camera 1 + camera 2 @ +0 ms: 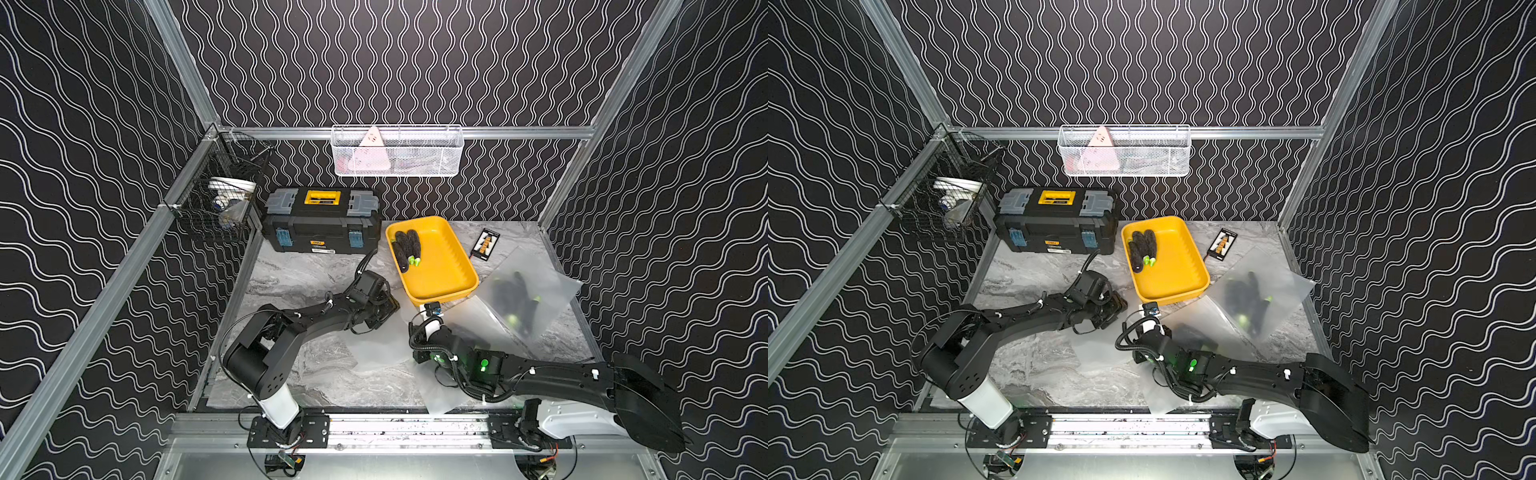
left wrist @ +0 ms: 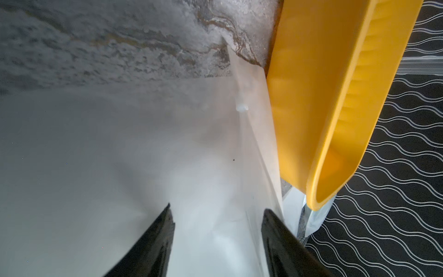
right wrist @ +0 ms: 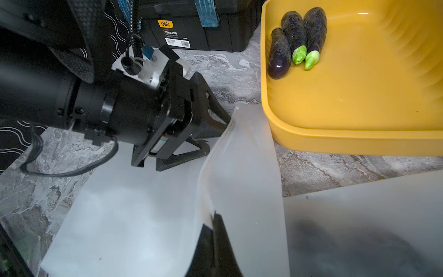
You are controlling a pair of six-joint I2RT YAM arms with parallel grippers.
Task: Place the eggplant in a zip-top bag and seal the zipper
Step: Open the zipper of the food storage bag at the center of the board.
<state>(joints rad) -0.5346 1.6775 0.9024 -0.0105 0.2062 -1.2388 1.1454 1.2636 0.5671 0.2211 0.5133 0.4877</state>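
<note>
Right wrist: dark eggplants (image 3: 293, 31), frosted bag (image 3: 239, 172)

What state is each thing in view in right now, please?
left claw: open, at the zip-top bag, gripping nothing.
right claw: shut, pinching that bag's lifted edge.
zip-top bag: empty, one edge raised.
second bag: lying flat, bagged eggplants inside; seal unclear.
yellow tray: holds three loose eggplants.
toolbox: closed.
</note>
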